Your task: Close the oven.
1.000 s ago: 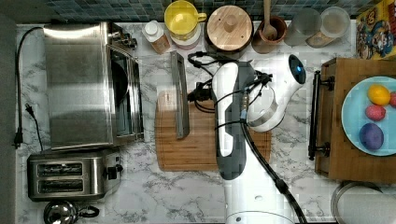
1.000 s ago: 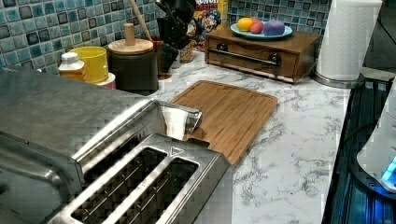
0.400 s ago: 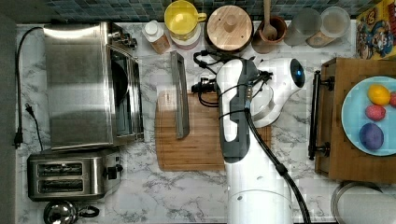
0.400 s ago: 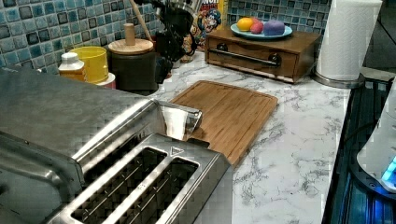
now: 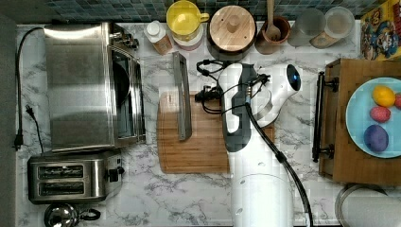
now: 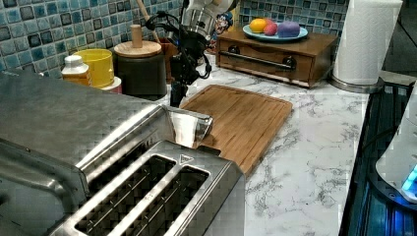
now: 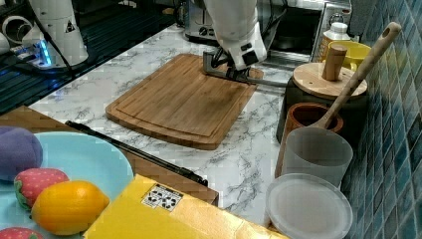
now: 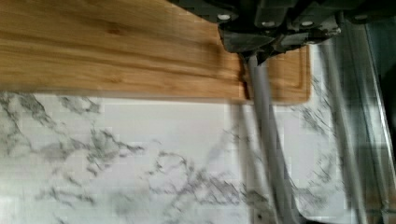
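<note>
so: the oven sits at the top view's left end of the marble bench, with the smaller 2-slot toaster just beside it on the same side. the oven door is down and open, lying about flat, its outer edge and long bar handle reaching out over the near edge of the wooden cutting board. the dark cavity behind the door shows in the top view.

progress: nothing of the closing is done yet. the door has not begun to lift. the end effector hangs low over the bench beside the far end of the door, close to the handle. whether it touches the handle i cannot tell. how far its fingers are apart i cannot tell either, and nothing is seen held in them. in the wrist view the handle runs as a grey bar right under the end effector.

left to do, as i judge it: get under or behind the handle, swing the door up through its arc toward the oven face, push until it seats.

writing: no brand legible on oven or toaster. a small triangle mark sits on the toaster top in the left view. the yellow box in the right view carries a black-and-white printed code, unreadable. a colourful printed box stands at the top view's right corner, lettering not legible.
</note>
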Controlling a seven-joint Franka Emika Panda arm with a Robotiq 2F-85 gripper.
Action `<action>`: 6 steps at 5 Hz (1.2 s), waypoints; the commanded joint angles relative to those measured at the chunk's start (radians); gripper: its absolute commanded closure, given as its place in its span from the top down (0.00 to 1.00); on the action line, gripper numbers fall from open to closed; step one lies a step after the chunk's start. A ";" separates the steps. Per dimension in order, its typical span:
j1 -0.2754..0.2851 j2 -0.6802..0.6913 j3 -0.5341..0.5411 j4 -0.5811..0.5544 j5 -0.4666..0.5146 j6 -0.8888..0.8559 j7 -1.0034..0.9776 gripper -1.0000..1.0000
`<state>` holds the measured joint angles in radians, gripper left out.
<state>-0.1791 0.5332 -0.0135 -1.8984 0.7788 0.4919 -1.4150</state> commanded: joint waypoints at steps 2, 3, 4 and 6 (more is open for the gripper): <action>-0.007 0.032 0.080 0.121 0.104 -0.089 -0.136 0.00; -0.019 0.028 0.091 0.124 0.165 -0.064 -0.125 0.00; -0.028 0.024 0.094 0.155 0.168 -0.104 -0.121 0.00; -0.012 0.089 0.110 0.244 0.090 -0.156 -0.096 0.00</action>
<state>-0.2385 0.6528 0.0362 -1.8047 0.8774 0.3503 -1.4883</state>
